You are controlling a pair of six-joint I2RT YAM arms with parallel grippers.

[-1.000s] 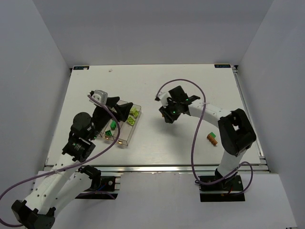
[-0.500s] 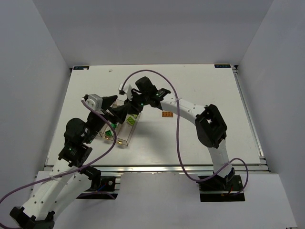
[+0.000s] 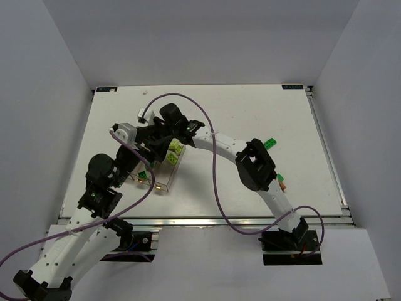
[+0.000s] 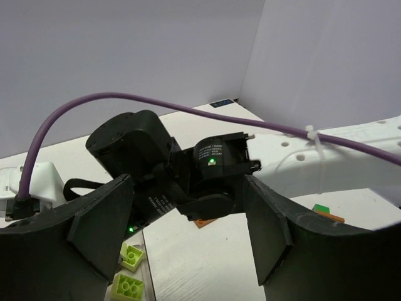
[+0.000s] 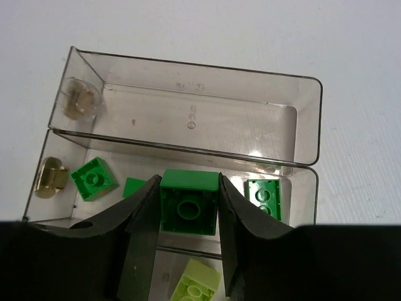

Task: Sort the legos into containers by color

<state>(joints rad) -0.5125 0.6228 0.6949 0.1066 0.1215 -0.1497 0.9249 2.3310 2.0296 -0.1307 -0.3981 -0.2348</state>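
The right end effector (image 5: 188,199) was clamped on a green lego brick (image 5: 190,214) above the containers (image 5: 188,66), with the loose green bricks (image 5: 94,179) directly beneath. Lower before releasing, clear of the compartment walls. The left end effector (image 4: 185,251) stood wide, holding nothing

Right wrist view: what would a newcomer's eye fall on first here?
A green brick clamped in the right gripper, above the containers' middle bin, where other green bricks already lie. In the top view, both arms crowd over that spot on the table's left side; the left gripper is open.
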